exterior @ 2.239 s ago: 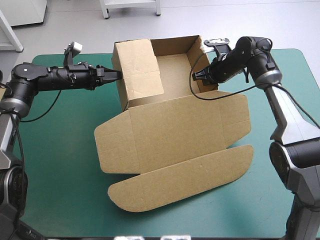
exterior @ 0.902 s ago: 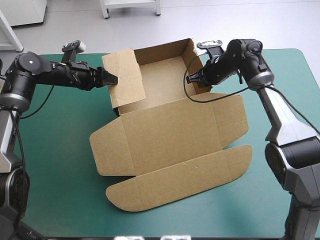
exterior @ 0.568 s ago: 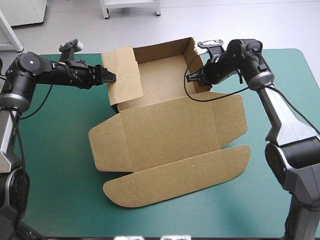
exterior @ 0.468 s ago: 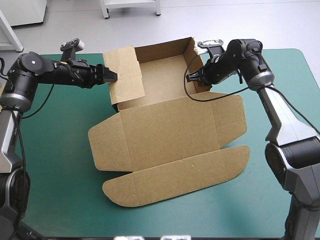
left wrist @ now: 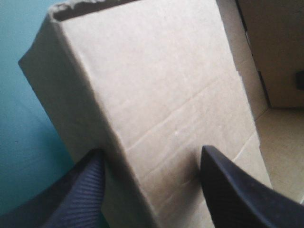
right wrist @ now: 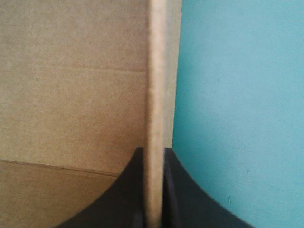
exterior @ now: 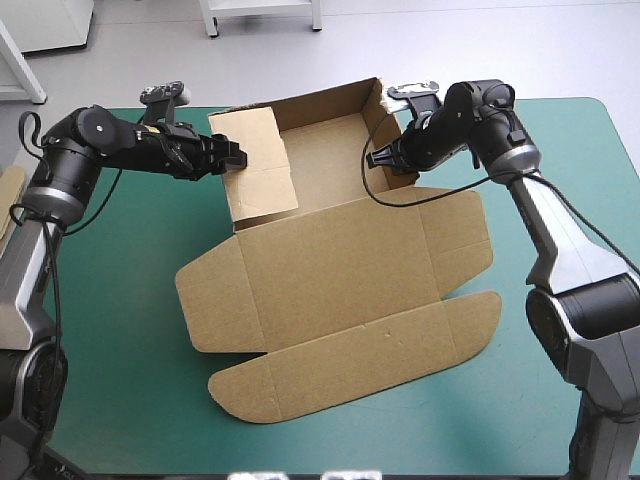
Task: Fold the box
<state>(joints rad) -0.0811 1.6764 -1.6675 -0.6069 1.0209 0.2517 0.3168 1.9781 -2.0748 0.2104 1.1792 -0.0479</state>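
The brown box (exterior: 340, 265) lies mid-table in the high view, its far and side walls raised and its lid (exterior: 350, 355) flat toward the front edge. The left wall's flap (exterior: 262, 165) leans inward over the tray. My left gripper (exterior: 234, 157) is open and straddles that wall; in the left wrist view the folded board (left wrist: 156, 95) fills the space between the black fingers (left wrist: 71, 190) of the left gripper (left wrist: 152, 149). My right gripper (exterior: 379, 160) is shut on the box's right wall; the right wrist view shows the right gripper (right wrist: 154, 149) pinching the board's edge (right wrist: 156, 71).
A strip of more brown board (exterior: 8, 190) shows at the table's left edge. Bare teal-green cover (exterior: 110, 300) lies on both sides of the box and along the front edge.
The box slid left and turned slightly. My left gripper stayed at the left wall, and the flap still leans inward. My right gripper kept its hold.
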